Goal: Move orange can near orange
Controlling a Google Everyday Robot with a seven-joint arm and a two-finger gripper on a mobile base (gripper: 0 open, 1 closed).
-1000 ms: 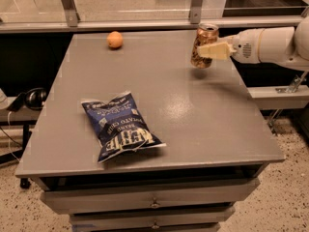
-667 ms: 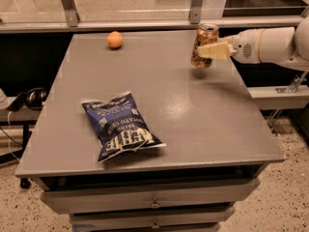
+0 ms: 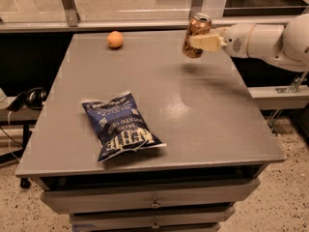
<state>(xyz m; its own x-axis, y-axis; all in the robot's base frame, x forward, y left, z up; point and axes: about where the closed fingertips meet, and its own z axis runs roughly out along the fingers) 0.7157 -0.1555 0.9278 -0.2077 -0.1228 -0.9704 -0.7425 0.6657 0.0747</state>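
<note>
**Orange can lifted off the surface, tilted in the pincer**

Compared with a second ago, the orange can (image 3: 197, 27) sits a little higher and slightly further left in the frame. Its base now hangs clear of the grey surface (image 3: 203, 120), with a faint shadow on the top beneath it. The can leans, its silver top tipped toward the upper right.

The pincer (image 3: 201, 41) reaches in from the right edge of the frame on a white arm (image 3: 260, 38) and is clamped on the can's body, one cream-coloured finger (image 3: 208, 42) lying across the side that faces the camera. This places the can in the upper right part of the surface, near the far edge.

The orange (image 3: 115, 39) rests on the surface at the upper left, close to the far edge and well apart from the can. A dark blue chip bag (image 3: 120, 127) lies flat toward the lower left of the surface, nearer the front edge. Drawer fronts (image 3: 154, 204) show below the front edge, and a pair of headphones (image 3: 33, 98) lies off the surface at the left of the frame.
</note>
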